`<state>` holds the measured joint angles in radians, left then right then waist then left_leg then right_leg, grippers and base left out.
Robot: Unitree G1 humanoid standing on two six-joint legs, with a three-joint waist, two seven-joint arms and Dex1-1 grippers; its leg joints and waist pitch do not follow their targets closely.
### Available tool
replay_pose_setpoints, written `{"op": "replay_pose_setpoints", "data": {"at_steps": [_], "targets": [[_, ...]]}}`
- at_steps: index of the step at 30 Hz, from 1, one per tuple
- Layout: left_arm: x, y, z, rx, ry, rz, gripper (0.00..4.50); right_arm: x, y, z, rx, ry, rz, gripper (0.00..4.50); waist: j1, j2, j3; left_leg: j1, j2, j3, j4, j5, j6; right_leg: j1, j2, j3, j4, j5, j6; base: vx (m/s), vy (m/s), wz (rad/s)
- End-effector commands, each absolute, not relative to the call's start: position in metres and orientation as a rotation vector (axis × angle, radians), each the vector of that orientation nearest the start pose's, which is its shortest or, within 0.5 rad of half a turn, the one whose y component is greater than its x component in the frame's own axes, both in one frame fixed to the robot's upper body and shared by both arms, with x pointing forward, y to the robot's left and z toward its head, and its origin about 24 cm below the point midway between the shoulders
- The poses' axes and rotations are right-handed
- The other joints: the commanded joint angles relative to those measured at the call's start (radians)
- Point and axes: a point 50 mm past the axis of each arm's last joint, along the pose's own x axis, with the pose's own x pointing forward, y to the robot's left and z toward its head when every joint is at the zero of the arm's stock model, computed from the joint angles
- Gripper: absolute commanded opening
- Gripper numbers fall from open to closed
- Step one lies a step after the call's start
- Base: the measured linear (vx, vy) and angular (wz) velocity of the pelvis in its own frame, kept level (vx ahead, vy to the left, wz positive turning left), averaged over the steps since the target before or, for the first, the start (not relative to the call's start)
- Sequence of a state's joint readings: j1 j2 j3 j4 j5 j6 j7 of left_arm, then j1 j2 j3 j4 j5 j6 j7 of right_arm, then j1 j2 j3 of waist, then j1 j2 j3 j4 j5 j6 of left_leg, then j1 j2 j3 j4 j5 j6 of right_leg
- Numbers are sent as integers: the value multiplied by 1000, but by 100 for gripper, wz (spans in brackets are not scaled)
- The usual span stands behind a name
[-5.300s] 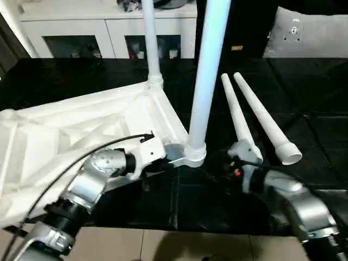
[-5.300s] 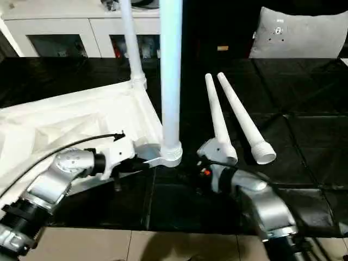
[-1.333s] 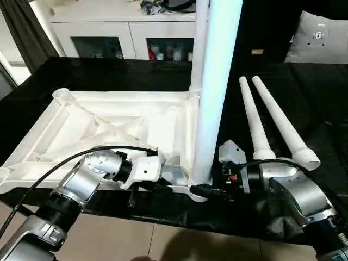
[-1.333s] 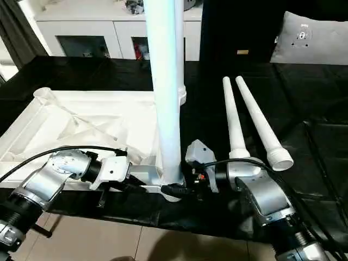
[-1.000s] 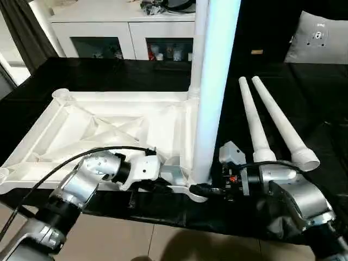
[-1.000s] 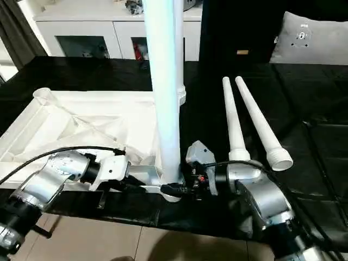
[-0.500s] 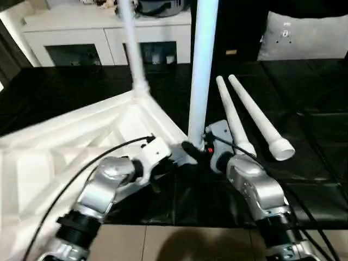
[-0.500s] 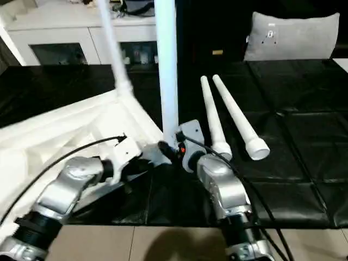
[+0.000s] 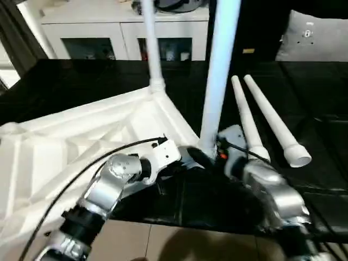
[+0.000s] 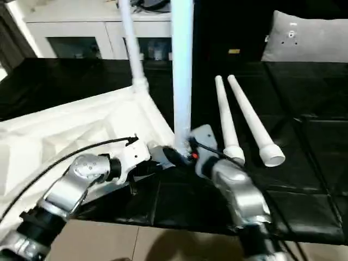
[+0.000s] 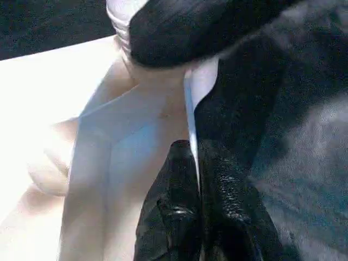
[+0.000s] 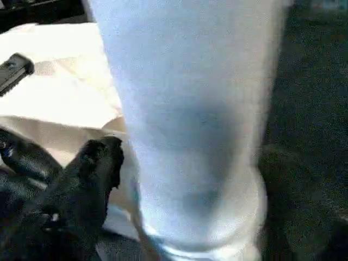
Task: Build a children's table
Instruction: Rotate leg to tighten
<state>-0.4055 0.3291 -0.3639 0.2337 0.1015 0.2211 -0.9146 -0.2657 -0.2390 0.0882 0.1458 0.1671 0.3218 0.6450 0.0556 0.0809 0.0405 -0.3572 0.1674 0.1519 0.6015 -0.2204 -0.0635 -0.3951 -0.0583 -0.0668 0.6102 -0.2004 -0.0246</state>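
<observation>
Jaws of the left gripper (image 11: 198, 217) pinch the ribbed white tabletop's (image 9: 81, 141) thin edge; right gripper's (image 12: 163, 179) spread around a smooth tubular leg (image 9: 217, 81).

The top (image 9: 81, 136) lies underside up on the left of the surface (image 9: 321, 125). One leg (image 9: 151, 43) stands in its far corner, another (image 9: 217, 81) in its near right corner. Two loose legs (image 9: 266, 117) lie side by side to the right. Behind the surface stands a cabinet (image 9: 109, 38). The left hand (image 11: 196, 179) meets the top's edge beside the near leg; the right hand (image 9: 204, 157) is at that leg's base.
</observation>
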Motion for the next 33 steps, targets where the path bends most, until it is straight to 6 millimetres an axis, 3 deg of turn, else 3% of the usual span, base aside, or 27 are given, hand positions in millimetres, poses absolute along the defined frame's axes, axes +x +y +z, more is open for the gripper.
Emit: {"op": "replay_pose_setpoints", "data": {"at_steps": [1, 6, 11, 13, 16, 19, 24, 29, 33], "targets": [[290, 104, 46, 580, 355, -1256, 0, 285, -142, 60, -44, 201, 818, 447, 0, -3, -52, -7, 50, -15, -70, -126, 66, 60, -83, 54, -84, -188, -178, 0, 0, 0], [292, 112, 44, 664, 375, -1376, 0, 284, -160, 66, -163, 197, 893, 447, 7, -9, -60, -10, 49, -14, -62, -69, 88, 64, -85, 54, -74, -110, -191, 0, 0, 0], [290, 118, 44, 716, 374, -1499, 0, 279, -162, 72, -186, 235, 1066, 447, 9, -12, -62, -10, 52, -14, -59, -50, 110, 65, -84, 51, -67, -61, -214, 0, 0, 0], [289, 120, 44, 729, 374, -1545, 0, 277, -162, 72, -210, 260, 1131, 447, 11, -11, -61, -11, 55, -13, -59, -53, 119, 64, -85, 50, -66, -65, -219, 0, 0, 0], [286, 123, 43, 747, 382, -1632, 0, 272, -161, 70, -240, 309, 1238, 447, 16, -21, -60, -11, 56, -10, -59, -63, 120, 63, -86, 50, -67, -91, -219, 0, 0, 0], [283, 121, 44, 746, 371, -1689, 0, 271, -159, 67, -240, 336, 1280, 447, 23, -21, -60, -9, 58, -9, -59, -69, 112, 61, -87, 50, -68, -129, -213, 0, 0, 0], [281, 117, 46, 735, 348, -1736, 0, 268, -157, 65, -193, 373, 1331, 400, 38, -22, -63, -6, 63, -8, -58, -42, 115, 57, -88, 52, -62, -98, -220, 0, 0, 0], [281, 117, 45, 735, 347, -1755, 0, 267, -156, 64, -180, 387, 1352, 345, 40, -24, -63, -9, 59, -8, -57, -36, 113, 59, -88, 51, -61, -96, -215, 0, 0, 0], [282, 118, 45, 732, 346, -1764, 0, 266, -154, 63, -173, 391, 1360, 325, 40, -24, -63, -9, 59, -7, -57, -42, 108, 59, -87, 50, -64, -108, -209, 0, 0, 0]]}}
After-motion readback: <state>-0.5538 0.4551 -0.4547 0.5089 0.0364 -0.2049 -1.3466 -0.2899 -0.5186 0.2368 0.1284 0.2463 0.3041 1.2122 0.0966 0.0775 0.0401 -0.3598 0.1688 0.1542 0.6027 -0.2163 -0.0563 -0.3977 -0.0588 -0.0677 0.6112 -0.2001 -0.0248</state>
